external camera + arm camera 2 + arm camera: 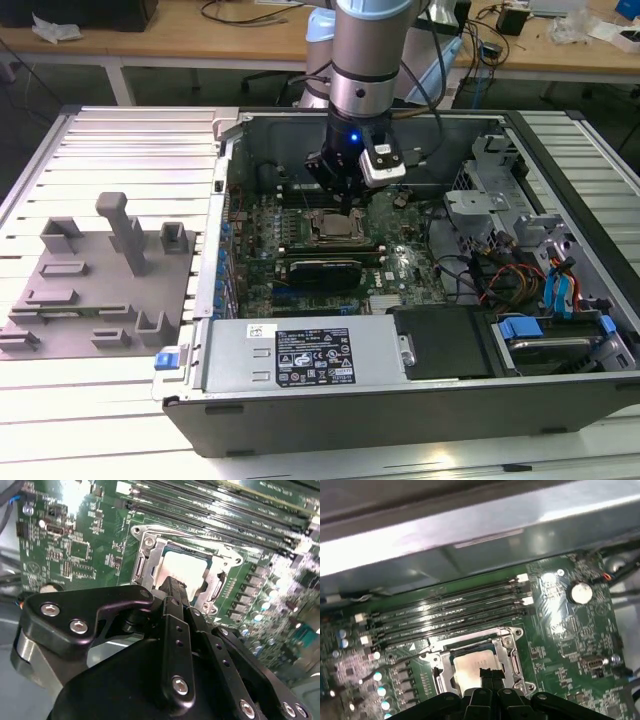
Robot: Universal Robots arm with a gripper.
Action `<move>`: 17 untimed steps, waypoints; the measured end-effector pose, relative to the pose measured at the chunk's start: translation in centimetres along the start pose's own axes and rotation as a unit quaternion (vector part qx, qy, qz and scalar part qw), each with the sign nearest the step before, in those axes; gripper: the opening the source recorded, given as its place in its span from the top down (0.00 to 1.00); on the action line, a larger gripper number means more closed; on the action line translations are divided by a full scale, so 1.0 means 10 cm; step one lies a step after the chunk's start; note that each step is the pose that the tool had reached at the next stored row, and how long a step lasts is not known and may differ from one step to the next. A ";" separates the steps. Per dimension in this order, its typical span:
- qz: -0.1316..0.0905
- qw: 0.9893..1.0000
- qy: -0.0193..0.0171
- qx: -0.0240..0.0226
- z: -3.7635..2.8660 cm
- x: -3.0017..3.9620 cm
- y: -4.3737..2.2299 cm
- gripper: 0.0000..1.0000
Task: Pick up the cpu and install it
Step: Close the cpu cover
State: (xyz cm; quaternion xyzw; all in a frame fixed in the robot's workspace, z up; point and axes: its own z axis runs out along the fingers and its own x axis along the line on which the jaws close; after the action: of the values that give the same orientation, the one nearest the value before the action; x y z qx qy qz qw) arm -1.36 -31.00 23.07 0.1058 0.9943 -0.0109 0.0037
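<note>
The cpu (330, 229) is a pale silver square lying flat inside the dark metal-framed socket (350, 240) on the green motherboard, in the middle of the open computer case. In both wrist views the cpu (184, 568) (469, 666) shows seated within the socket frame (146, 550) (509, 652). My gripper (345, 206) hangs straight above it. Its black fingers are pressed together with nothing between them, and the tips (172, 586) (490, 673) hover just over the chip's edge. I cannot tell whether they touch it.
A grey moulded tray (100, 290) lies on the slatted table at the exterior view's left. Memory slots (445, 611) run beside the socket. A long black card (320, 268), the power supply (300, 355), and cables and blue-tabbed drive bays (520, 325) crowd the case.
</note>
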 end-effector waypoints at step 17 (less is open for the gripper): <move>-0.112 0.994 -0.004 0.012 0.064 0.132 -0.038 0.89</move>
State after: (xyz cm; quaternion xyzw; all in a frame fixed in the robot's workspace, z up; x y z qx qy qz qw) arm -2.73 -31.11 22.43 -0.0066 0.9997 -0.0239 0.0049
